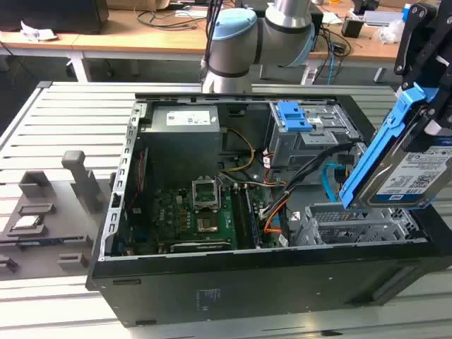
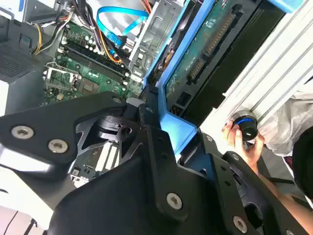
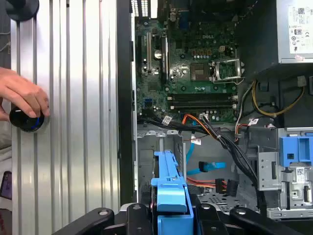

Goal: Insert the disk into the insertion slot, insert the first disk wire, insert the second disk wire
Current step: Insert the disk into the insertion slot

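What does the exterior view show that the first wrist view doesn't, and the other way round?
The exterior view adds the white label on the disk, the arm's joints and grey fixtures at the exterior view's left. The first wrist view adds a person's hand on a dark knob on the slatted table. Both share the blue carrier in the robot's hand, the insertion slot, the motherboard and the second disk wire.
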Motion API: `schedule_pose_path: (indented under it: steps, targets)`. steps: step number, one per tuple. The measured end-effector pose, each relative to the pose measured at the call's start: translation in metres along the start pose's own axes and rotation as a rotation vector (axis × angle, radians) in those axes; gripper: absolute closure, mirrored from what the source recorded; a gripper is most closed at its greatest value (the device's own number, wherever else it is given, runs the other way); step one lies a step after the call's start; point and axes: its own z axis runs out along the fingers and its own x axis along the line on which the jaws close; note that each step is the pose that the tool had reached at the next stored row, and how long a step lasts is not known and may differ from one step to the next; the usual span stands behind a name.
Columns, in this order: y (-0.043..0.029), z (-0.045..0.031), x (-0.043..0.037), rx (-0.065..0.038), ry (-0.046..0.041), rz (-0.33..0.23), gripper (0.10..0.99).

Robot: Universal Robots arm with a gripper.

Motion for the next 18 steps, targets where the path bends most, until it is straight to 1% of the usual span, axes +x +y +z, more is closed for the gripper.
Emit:
schedule_pose_path:
  steps: [2, 4, 5, 7, 9, 10, 12, 14, 15, 18]
  targets:
    - [0.0068, 0.0007, -0.0004, 0.000, 0.0000, 0.000, 0.714]
    - [0.0093, 0.0010, -0.0007, 0.000, 0.0001, 0.000, 0.714]
    - [0.0124, 0.0020, -0.0011, 0.000, 0.0000, 0.000, 0.714]
    - [0.0141, 0.0057, -0.0022, 0.000, 0.0000, 0.000, 0.714]
    - [0.0142, 0.0128, -0.0031, 0.000, 0.0004, 0.000, 0.714]
    - [0.0144, 0.0187, -0.0043, 0.000, 0.0006, 0.000, 0.714]
    - [0.0146, 0.0293, -0.0116, 0.000, 0.0006, 0.000, 0.714]
    - [0.0149, 0.0355, -0.0140, 0.000, 0.0007, 0.000, 0.714]
    - [0.0156, 0.0399, -0.0149, 0.000, 0.0009, 0.000, 0.714]
    - [0.0158, 0.0449, -0.0166, 0.000, 0.0016, 0.000, 0.714]
